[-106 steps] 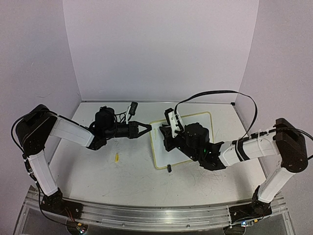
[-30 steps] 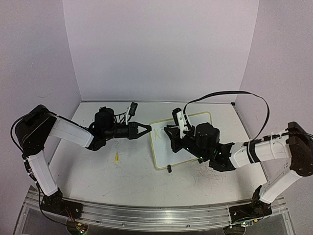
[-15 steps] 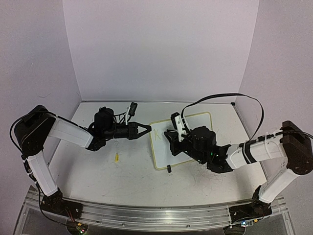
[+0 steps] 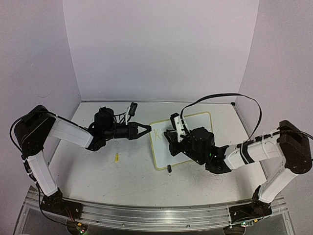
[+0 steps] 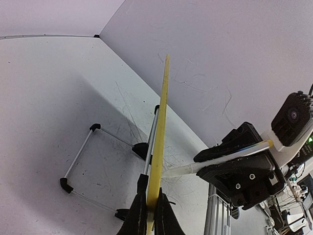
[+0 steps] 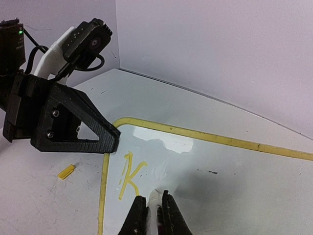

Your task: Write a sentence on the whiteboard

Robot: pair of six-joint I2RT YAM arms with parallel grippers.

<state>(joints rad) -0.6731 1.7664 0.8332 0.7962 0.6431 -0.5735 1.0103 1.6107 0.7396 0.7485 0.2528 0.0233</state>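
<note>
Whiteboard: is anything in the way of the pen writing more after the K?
Nothing visible. The right fingers hold the marker tip at the whiteboard, just right of the K; the board beyond is free. The left fingers only pinch its edge.

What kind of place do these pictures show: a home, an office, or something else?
Most likely a robot test cell in a lab. Plain pale walls close in a scuffed white table, and the left arm and the right arm are mounted on a metal rail at its near edge.
</note>
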